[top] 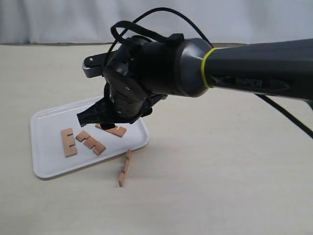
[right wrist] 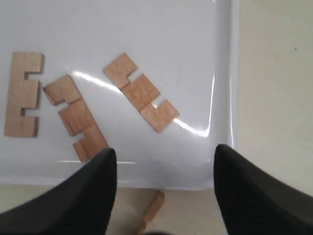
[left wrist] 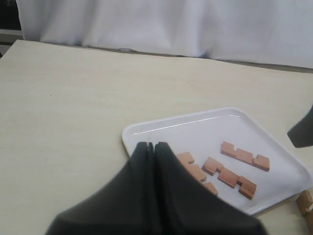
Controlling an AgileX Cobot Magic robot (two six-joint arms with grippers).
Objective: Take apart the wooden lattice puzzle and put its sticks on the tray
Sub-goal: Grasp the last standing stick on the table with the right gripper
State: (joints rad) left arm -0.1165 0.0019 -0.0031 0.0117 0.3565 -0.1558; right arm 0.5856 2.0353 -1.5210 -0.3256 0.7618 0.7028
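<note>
right claw: spread, empty, above tray; three sticks lie below it. fourth stick: on bench near that claw, just off tray, likely next pick. left claw: pressed together, idle.

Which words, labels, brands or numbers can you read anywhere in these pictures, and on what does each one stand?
"PiPER": dark lettering on the black casing of the right arm, seen in the exterior view.
No other text shows: the tray, the sticks and the table bear none in any view.
</note>
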